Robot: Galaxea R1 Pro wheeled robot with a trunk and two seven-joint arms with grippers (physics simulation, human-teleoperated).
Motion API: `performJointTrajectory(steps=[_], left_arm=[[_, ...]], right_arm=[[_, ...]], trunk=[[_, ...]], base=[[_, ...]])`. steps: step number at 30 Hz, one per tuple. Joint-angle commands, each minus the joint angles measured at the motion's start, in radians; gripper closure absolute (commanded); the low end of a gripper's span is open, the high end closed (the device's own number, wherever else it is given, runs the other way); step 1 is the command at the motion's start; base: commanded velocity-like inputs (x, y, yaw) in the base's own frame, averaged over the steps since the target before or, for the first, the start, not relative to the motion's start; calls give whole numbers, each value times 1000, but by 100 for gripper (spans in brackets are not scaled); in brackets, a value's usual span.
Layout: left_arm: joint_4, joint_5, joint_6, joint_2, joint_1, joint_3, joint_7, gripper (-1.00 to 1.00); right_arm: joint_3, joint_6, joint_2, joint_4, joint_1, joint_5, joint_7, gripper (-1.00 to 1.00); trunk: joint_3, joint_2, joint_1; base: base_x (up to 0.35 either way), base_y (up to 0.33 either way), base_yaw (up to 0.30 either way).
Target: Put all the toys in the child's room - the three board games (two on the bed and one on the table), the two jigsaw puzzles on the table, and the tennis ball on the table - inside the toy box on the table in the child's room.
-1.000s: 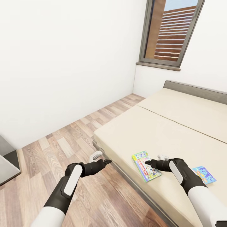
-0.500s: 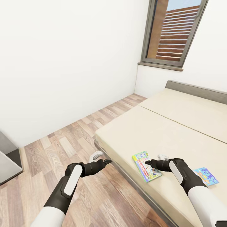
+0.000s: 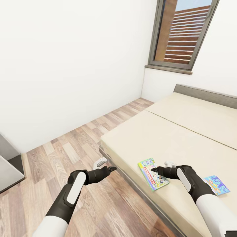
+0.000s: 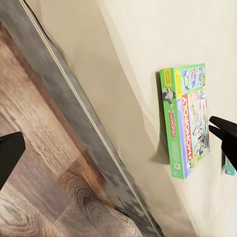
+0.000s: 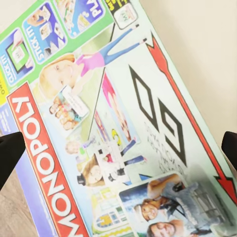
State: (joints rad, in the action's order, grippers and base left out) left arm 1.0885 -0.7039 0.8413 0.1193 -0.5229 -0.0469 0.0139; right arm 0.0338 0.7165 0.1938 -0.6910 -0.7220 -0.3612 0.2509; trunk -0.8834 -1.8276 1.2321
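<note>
Two board games lie on the bed (image 3: 184,131) near its front edge. The larger one is a green Monopoly box (image 3: 153,173) (image 4: 187,118) (image 5: 113,123). A smaller blue-white box (image 3: 215,184) lies further right. My right gripper (image 3: 154,170) (image 5: 118,150) hovers open just above the Monopoly cover, with one dark fingertip at each side of the right wrist view. My left gripper (image 3: 112,169) is open and empty over the wooden floor, beside the bed's grey frame. Both of its fingers (image 4: 10,153) show in the left wrist view.
The grey bed frame (image 3: 131,184) runs along the mattress edge between my arms. Wood floor (image 3: 65,148) stretches left to a white wall. A corner of grey furniture (image 3: 8,168) stands at the far left. A window (image 3: 181,33) sits above the bed's far end.
The whole picture has shifted slightly, so the camera moved a little. Both grippers hold the same pose, and the Monopoly box has not moved.
</note>
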Motion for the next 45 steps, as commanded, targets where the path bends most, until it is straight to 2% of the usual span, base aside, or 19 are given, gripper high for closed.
performJointTrajectory(steps=[1, 28, 45], left_arm=[[1, 1, 4, 0, 0, 1, 1, -100], [1, 2, 4, 0, 0, 0, 1, -100], [1, 1, 4, 0, 0, -1, 1, -100]], right_arm=[[3, 3, 1, -1, 0, 1, 2, -100], [3, 3, 1, -1, 0, 0, 2, -100], [3, 3, 1, -1, 0, 0, 2, -100]], trunk=[[-1, 0, 0], [-1, 0, 0], [-1, 0, 0]], base=[[0, 0, 8], [-3, 0, 2], [-108, 0, 0]])
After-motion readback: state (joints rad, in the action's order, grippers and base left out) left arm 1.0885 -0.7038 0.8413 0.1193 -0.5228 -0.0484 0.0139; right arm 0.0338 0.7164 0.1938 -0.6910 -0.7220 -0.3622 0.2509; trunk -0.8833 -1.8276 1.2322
